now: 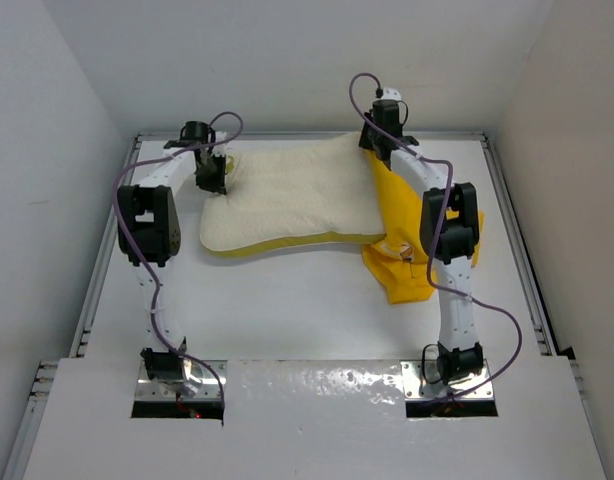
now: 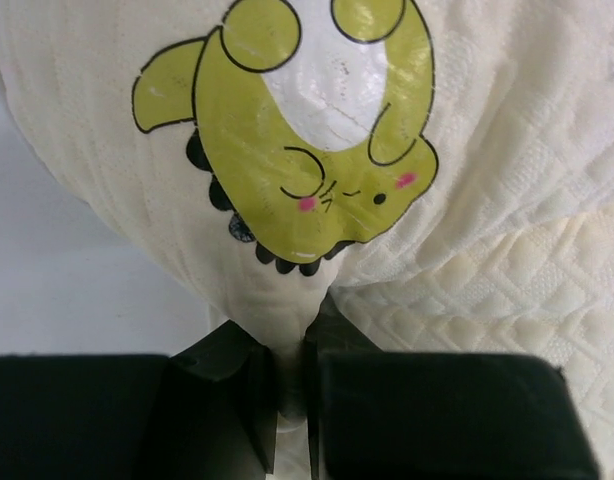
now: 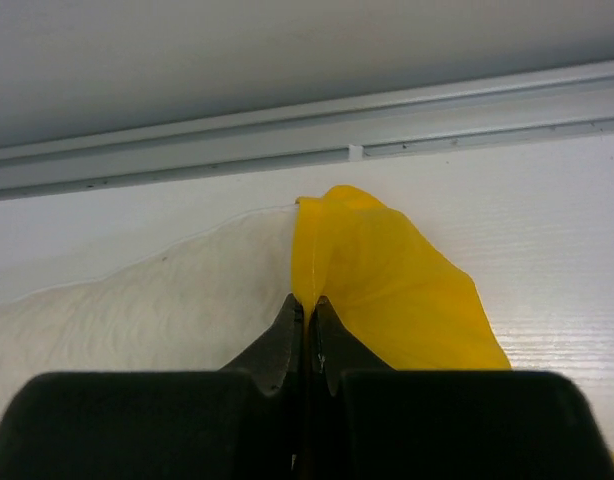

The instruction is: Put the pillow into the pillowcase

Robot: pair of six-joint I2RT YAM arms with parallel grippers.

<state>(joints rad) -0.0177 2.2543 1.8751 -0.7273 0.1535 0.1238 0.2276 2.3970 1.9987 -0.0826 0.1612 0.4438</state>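
The cream quilted pillow (image 1: 287, 200) lies across the back of the table, its yellow edge band along the near side. Its right end meets the bright yellow pillowcase (image 1: 402, 250), which lies crumpled under the right arm. My left gripper (image 1: 213, 172) is at the pillow's left edge. In the left wrist view it (image 2: 292, 345) is shut on a pinch of the pillow (image 2: 507, 200) just below the yellow-green logo (image 2: 307, 130). My right gripper (image 1: 379, 140) is at the back right. In the right wrist view it (image 3: 307, 310) is shut on a fold of the pillowcase (image 3: 387, 290), beside the pillow (image 3: 137, 320).
A raised rail (image 3: 387, 140) runs along the table's back edge just beyond the right gripper. White walls (image 1: 47, 150) enclose the table on the left, back and right. Purple cables (image 1: 372, 85) loop from both arms.
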